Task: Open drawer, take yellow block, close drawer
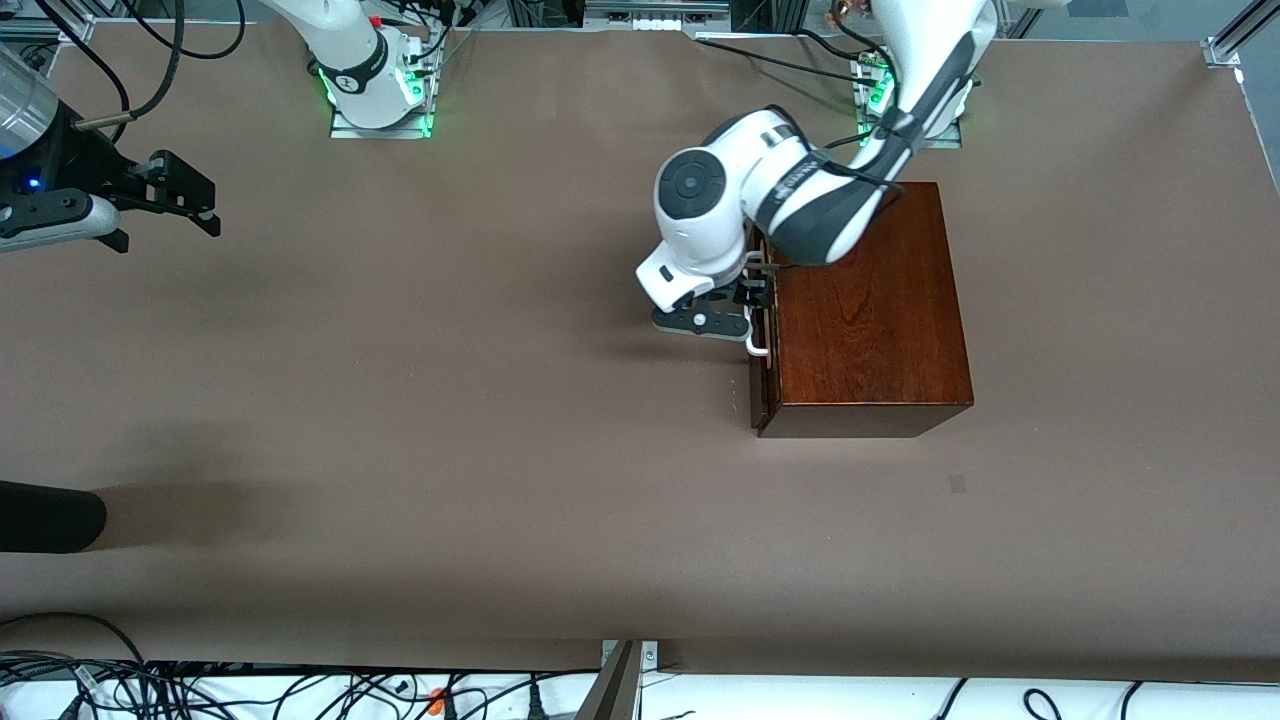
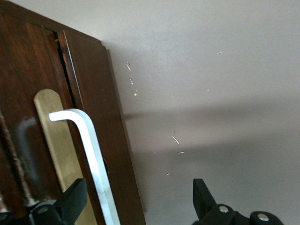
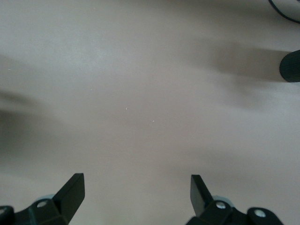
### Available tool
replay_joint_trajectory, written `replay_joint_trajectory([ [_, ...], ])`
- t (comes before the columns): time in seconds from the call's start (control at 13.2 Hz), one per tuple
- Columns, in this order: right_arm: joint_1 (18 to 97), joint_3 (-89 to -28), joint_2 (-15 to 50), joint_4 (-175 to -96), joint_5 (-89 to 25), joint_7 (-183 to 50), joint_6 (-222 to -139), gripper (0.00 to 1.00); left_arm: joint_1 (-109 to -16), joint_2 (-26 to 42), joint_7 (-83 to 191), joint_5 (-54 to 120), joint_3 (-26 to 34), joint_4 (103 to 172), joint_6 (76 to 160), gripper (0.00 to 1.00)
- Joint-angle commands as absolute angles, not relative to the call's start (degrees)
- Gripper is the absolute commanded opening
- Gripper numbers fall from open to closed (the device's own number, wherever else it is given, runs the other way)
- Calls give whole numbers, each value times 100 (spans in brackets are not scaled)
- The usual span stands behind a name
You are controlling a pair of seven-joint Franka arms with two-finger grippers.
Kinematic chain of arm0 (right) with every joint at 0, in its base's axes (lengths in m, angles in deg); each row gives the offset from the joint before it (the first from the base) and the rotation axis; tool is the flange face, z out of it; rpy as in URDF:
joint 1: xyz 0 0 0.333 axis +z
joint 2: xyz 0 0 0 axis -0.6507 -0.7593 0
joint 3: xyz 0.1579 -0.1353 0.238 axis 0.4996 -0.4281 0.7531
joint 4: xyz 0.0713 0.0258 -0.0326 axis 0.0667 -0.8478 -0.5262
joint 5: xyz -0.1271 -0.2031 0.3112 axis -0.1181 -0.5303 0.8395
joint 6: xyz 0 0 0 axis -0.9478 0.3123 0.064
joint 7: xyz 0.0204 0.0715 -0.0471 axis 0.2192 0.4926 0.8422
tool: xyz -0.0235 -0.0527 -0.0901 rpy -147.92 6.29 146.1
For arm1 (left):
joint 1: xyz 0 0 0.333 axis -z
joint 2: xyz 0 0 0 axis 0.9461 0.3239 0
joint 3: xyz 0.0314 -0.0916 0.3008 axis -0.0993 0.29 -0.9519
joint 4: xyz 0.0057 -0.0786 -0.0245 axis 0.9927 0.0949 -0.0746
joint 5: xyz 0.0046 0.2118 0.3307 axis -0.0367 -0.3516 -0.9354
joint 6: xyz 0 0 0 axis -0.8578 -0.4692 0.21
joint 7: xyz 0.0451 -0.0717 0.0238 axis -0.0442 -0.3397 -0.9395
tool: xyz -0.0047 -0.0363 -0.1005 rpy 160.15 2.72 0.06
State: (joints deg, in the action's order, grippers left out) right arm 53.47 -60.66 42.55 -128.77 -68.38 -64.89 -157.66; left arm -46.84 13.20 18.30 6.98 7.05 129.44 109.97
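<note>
Drawer (image 1: 759, 330): shut, or as good as, in the dark wooden box (image 1: 865, 300) at about 3 o'clock from the worktop's (image 1: 500, 400) middle, front facing the right arm's end.
Handle (image 2: 89, 154): white U-shaped bar on the drawer front, over a pale plate.
Left claw (image 2: 133, 206): right up at the drawer front with its fingers apart, one on each side of the bar, nothing pinched yet as far as the wrist view shows.
Right claw (image 1: 180, 195): waiting up in the air over the worktop around 9 o'clock, fingers spread wide, holding nothing.
Yellow block: not visible anywhere, presumably inside the drawer.
How it'll handle: bar looks stiff and smooth, probably a bit slippery, so grab it mid-span and pull straight out. The box looks heavy-ish but could still slide along if the drawer sticks.
Progress: opening hasn't really started, I'd say.
</note>
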Motion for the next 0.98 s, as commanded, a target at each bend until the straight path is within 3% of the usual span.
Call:
replay_joint_trajectory([
  [0.0,5308,-6040,4202,-12737,-6792,-6504,-15737,100,-4650,1318,1558,379,674,12999,10895,100],
  [0.91,5290,-6040,4202,-12737,-6792,-6504,-15746,100,-4641,1616,1286,-70,648,13078,10842,100],
])
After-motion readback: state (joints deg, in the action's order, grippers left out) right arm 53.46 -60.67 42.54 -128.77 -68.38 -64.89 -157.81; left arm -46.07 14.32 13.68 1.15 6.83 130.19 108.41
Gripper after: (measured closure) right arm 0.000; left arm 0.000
